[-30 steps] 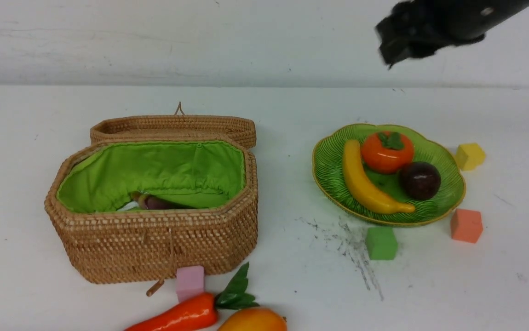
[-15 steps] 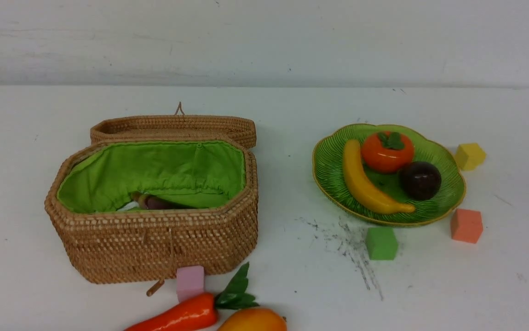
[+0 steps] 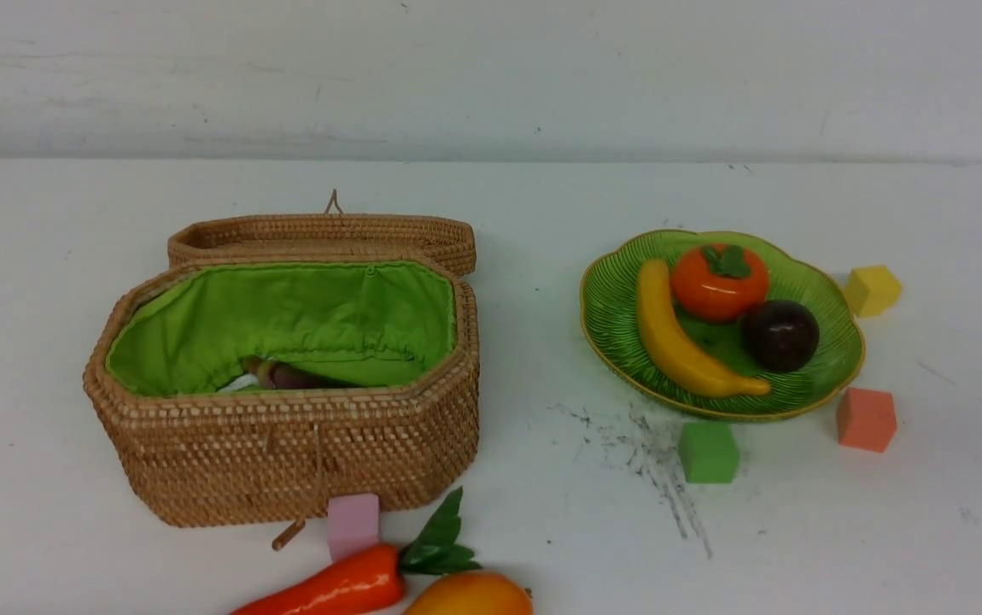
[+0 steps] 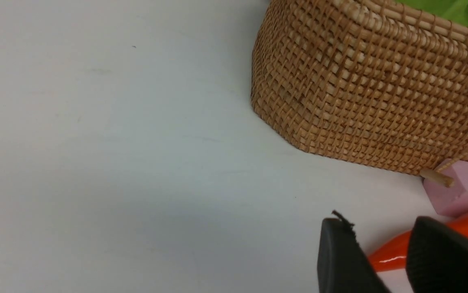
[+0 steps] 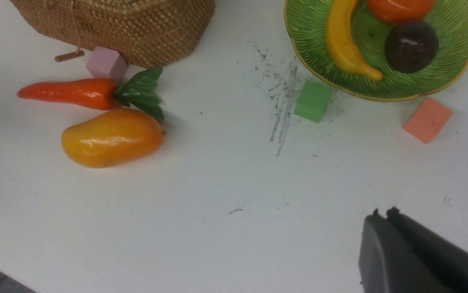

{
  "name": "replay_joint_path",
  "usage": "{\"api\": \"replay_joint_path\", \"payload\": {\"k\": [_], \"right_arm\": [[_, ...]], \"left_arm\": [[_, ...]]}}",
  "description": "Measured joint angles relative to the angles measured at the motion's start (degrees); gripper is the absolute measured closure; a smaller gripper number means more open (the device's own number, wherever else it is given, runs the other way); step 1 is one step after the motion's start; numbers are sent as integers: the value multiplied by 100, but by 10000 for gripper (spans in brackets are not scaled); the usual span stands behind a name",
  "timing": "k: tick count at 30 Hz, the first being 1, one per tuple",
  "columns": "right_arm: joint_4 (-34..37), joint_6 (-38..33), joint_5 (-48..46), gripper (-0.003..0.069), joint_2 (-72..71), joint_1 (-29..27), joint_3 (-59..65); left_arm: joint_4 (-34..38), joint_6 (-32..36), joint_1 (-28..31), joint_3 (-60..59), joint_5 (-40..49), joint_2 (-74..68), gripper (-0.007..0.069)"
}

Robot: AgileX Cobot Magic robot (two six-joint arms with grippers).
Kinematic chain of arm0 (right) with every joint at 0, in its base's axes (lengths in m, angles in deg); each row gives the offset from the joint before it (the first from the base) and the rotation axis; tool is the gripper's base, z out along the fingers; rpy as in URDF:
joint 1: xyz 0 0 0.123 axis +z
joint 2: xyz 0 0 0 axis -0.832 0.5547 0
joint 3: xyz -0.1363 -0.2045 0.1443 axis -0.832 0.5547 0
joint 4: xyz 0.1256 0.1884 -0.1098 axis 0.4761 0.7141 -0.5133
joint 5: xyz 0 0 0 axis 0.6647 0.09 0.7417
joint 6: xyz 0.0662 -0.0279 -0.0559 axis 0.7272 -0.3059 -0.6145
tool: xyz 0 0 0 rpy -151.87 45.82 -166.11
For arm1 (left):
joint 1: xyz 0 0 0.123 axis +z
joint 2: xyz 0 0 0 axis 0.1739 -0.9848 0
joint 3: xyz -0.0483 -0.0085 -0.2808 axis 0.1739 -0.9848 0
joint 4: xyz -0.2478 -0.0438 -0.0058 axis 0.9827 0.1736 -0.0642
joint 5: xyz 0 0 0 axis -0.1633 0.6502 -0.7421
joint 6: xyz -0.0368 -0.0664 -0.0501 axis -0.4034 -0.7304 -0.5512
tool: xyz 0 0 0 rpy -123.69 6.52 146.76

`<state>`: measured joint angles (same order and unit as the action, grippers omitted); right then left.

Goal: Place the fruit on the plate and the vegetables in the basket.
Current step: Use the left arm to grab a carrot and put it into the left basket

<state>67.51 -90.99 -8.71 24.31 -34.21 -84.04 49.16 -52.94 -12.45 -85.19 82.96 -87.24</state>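
Observation:
The basket [image 3: 286,453] stands open at the left, with the purple eggplant [image 3: 303,376] inside on the green lining. The green plate [image 3: 619,290] at the right holds the banana [image 3: 670,342], the persimmon [image 3: 717,286] and the mangosteen [image 3: 780,335]. The carrot [image 3: 337,585] and the mango [image 3: 470,598] lie side by side on the table in front of the basket. My left gripper [image 4: 380,228] is open and low near the carrot's pointed end [image 4: 388,256], which shows in the gap. My right gripper [image 5: 383,213] is shut and empty over bare table. Neither gripper shows in the front view.
A pink cube [image 3: 353,523] touches the basket's front beside the carrot's leaves. A green cube [image 3: 707,451], an orange cube [image 3: 865,418] and a yellow cube [image 3: 873,290] stand round the plate. The basket lid [image 3: 320,235] lies open behind the basket.
My right arm moved from the upper right of the front view down along the right edge and out of that view. The objects have not moved.

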Motion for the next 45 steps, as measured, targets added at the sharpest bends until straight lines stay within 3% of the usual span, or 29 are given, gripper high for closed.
{"api": "replay_joint_path", "payload": {"k": [4,11,17,25,32,45], "right_arm": [[7,0,0,662,-99,-57,7],[37,-250,724,659,-833,-1191,427],[-124,-262,1942,655,-2282,-1947,2569],[-41,-268,3513,651,-3956,-2267,5422],[107,-278,4473,645,-4746,-2344,6917],[109,-278,5010,632,-4757,-2403,7156]], "left_arm": [[0,0,0,0,0,0,386],[0,0,0,0,0,0,386],[0,0,0,0,0,0,386],[0,0,0,0,0,0,386],[0,0,0,0,0,0,386],[0,0,0,-5,2,0,386]]}}
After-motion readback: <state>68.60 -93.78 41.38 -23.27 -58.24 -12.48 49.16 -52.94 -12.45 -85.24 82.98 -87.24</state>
